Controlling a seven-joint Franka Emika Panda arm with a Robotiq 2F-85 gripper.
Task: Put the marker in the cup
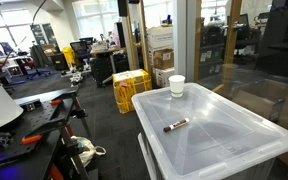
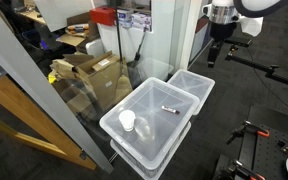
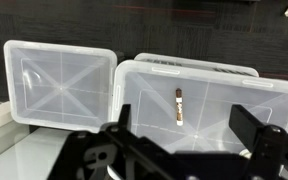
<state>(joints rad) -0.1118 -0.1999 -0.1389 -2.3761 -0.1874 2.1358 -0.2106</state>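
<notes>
The marker (image 1: 175, 125) is a slim dark pen lying flat on the lid of a translucent bin (image 1: 234, 140), near its middle. It also shows in an exterior view (image 2: 170, 108) and in the wrist view (image 3: 179, 106). The white paper cup (image 1: 176, 85) stands upright near the lid's corner, apart from the marker; it also shows in an exterior view (image 2: 128, 121). I cannot make it out in the wrist view. My gripper (image 2: 216, 55) hangs high above and beyond the bins, open and empty. In the wrist view its fingers (image 3: 181, 130) frame the marker from far above.
A second bin lid (image 2: 194, 88) lies beside the first; it also shows in the wrist view (image 3: 59, 85). A glass partition (image 2: 44, 90) runs along one side. Cardboard boxes (image 2: 89, 70) and yellow crates (image 1: 131, 88) stand on the floor. A black stand (image 2: 264, 68) is near the arm.
</notes>
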